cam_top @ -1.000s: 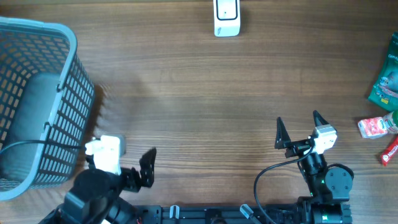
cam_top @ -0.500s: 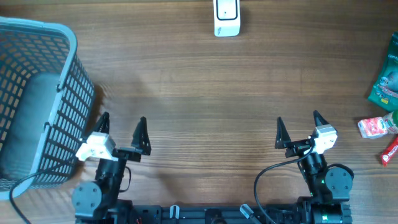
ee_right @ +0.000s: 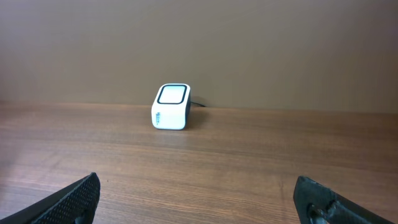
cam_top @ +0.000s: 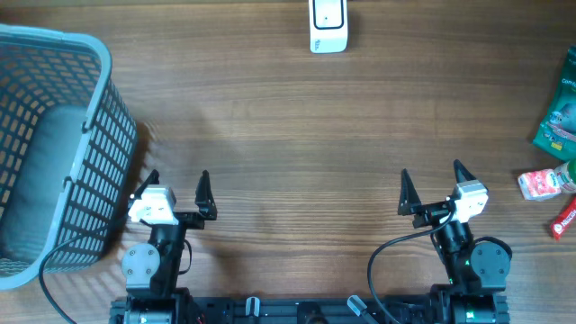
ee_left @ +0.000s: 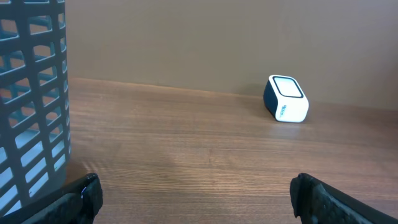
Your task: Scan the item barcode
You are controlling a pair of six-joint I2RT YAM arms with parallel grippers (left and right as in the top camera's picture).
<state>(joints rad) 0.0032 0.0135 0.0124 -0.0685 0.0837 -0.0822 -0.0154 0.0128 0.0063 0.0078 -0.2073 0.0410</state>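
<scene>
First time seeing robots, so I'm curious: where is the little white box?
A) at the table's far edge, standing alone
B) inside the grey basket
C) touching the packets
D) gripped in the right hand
A: the white box stands alone at the far edge of the table, well apart from the basket and the packets.

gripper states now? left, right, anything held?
Left gripper: open, holding nothing.
Right gripper: open, holding nothing.
</scene>
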